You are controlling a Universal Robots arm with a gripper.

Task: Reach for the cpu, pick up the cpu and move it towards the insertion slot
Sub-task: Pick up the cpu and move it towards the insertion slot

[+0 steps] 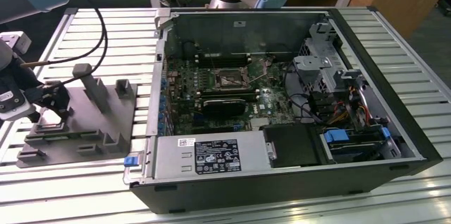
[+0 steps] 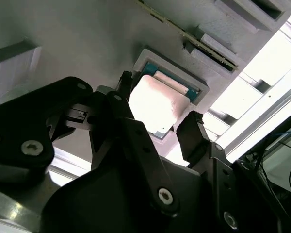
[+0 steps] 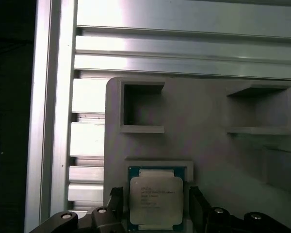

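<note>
So far, only the reach looks done: the end effector (image 2: 159, 104) straddles the cpu (image 3: 156, 199), spread wide, not yet gripping. It lies in the fixture (image 3: 208, 145) recess, well apart from the slot (image 1: 231, 80) inside the case (image 1: 366, 182).

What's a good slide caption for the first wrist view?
Open gripper straddles the cpu, which lies in a pocket of the grey fixture on the slatted table.

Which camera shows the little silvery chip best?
The first wrist view: the cpu lies square-on in a pocket of the grey fixture, straddled by the open gripper. The second wrist view shows it slanted and glare-washed; the exterior view shows the gripper over it.
</note>
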